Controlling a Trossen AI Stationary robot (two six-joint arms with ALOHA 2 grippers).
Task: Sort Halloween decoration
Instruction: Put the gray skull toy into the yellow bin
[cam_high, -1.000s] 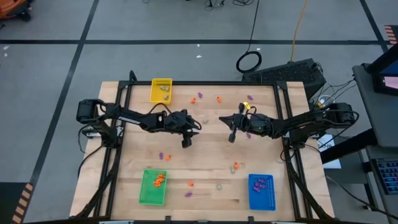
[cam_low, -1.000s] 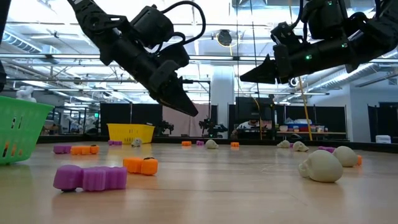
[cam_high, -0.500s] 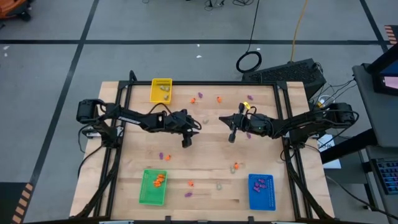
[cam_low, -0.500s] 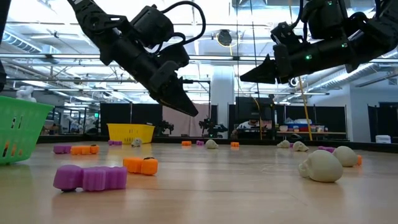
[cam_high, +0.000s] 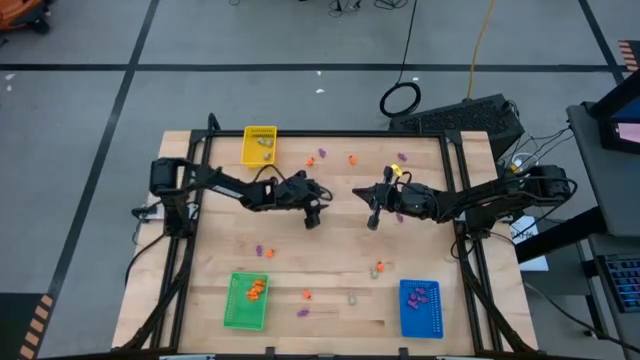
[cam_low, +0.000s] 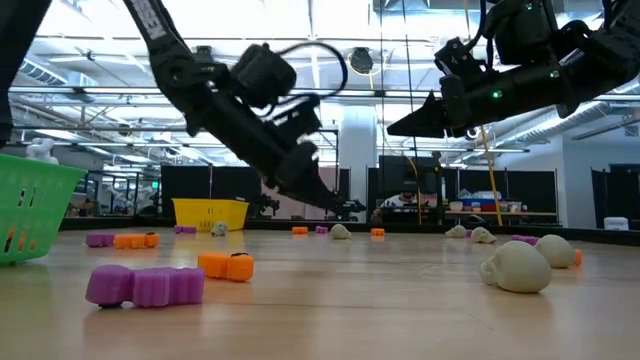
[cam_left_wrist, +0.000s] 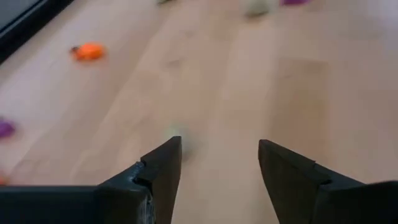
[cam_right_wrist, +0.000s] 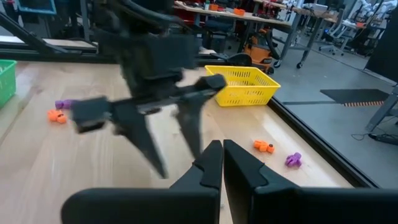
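Item: Halloween decoration, small trinkets lying scattered over the desk (cam_high: 330, 275). Nearest piece: a pale beige-grey trinket (cam_left_wrist: 176, 135), sitting on the wood just ahead of the left gripper (cam_left_wrist: 219, 163), toward one finger's side; its long axis cannot be told. Left fingers are standing released, empty. Right gripper (cam_high: 372, 220) is hovering mid-desk, clenched, carrying nothing.

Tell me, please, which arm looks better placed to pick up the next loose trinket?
Probably the left: the left gripper is open, low over the table with nothing between its fingers. The right gripper is shut and hangs higher.
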